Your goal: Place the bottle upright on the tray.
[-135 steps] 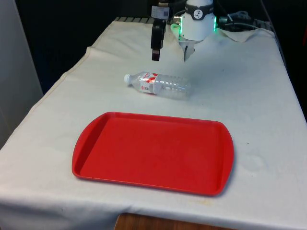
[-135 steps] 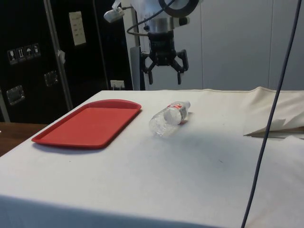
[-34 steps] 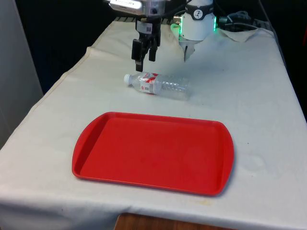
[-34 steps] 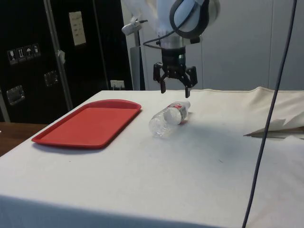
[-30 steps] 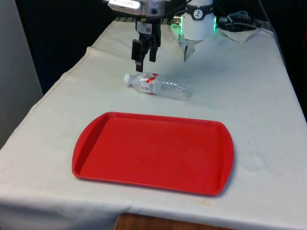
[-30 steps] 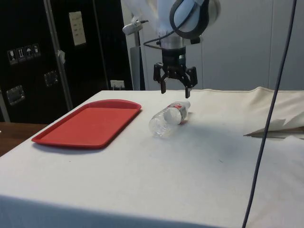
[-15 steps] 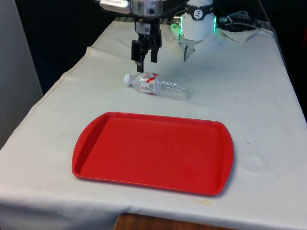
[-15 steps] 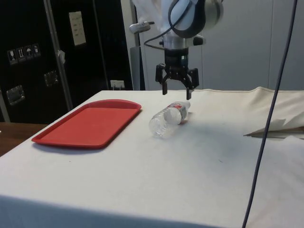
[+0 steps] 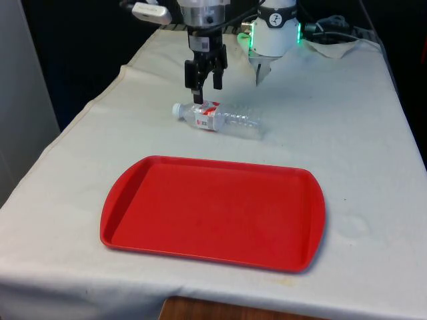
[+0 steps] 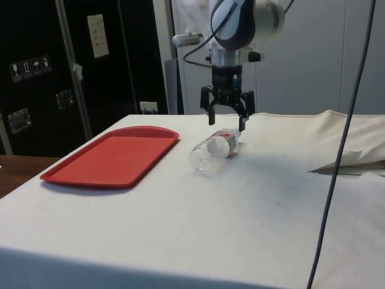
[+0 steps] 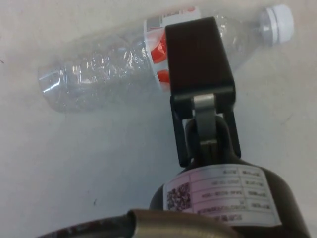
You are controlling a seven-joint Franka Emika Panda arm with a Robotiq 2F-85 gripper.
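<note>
A clear plastic bottle (image 9: 223,120) with a red-and-white label and a white cap (image 9: 177,109) lies on its side on the white cloth, cap towards the front view's left. It lies beyond the red tray (image 9: 133,220), which holds nothing. My gripper (image 9: 207,92) hangs open just above the bottle's label end, not touching it. The side view has the gripper (image 10: 227,124) with fingers spread over the bottle (image 10: 210,153), beside the tray (image 10: 90,165). In the wrist view one black finger (image 11: 198,54) covers part of the bottle's (image 11: 99,79) label.
A crumpled white cloth (image 9: 337,47) lies at the far end of the table, and its folds (image 10: 355,159) rise in the side view. A dark cable (image 10: 340,156) hangs across the side view. The table's edges run close to the tray's near side.
The gripper has come down and shifted towards the front view's left, ending just over the bottle's label end. It stays open. The bottle and tray have not moved.
</note>
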